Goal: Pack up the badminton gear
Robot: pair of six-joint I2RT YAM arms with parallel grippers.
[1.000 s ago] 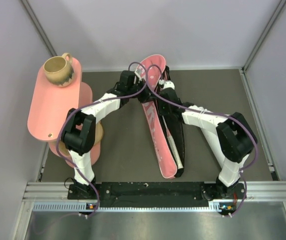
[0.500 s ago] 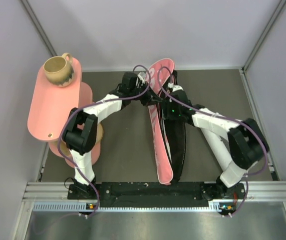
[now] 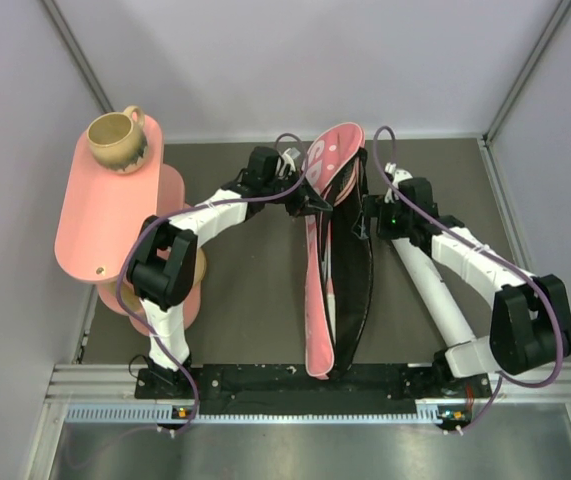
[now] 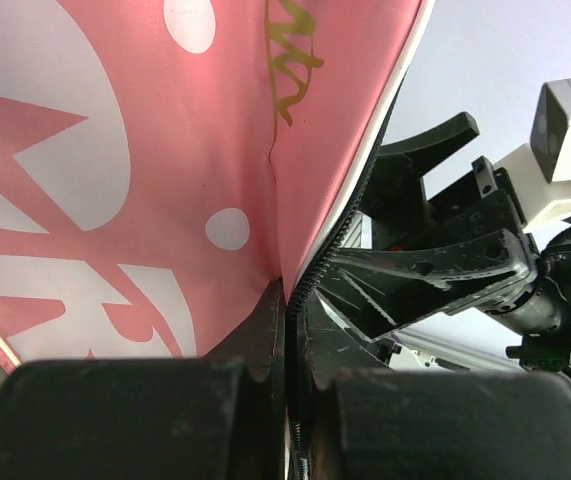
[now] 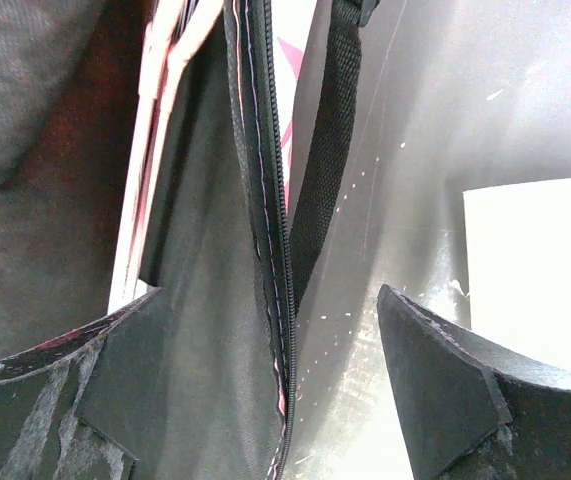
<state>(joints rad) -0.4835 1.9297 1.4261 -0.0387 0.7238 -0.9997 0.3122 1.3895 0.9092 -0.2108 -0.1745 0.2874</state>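
Observation:
The long pink bag (image 3: 317,270) with white lettering stands on its edge in the middle of the table, its black inside facing right. My left gripper (image 3: 315,200) is shut on the bag's zipper edge (image 4: 337,240), pink fabric (image 4: 145,150) filling the left wrist view. My right gripper (image 3: 363,216) stands open just right of the bag's black side. In the right wrist view its fingers (image 5: 115,360) straddle the black zipper edge (image 5: 273,250) without touching it, next to a black strap (image 5: 331,140). Thin pink-white strips (image 5: 160,90) show inside the bag; no shuttlecocks are in view, but a long white tube lies at the right, under my right arm.
A pink oval tiered table (image 3: 95,215) stands at the left with a tan mug (image 3: 117,140) on top. Grey walls close in the dark mat (image 3: 235,300) at the back and both sides. The arms' base rail (image 3: 305,380) runs along the near edge.
My right gripper opened, let go of the bag's edge and drew back to the right. The bag swung more upright and rightward, my left gripper moving with it.

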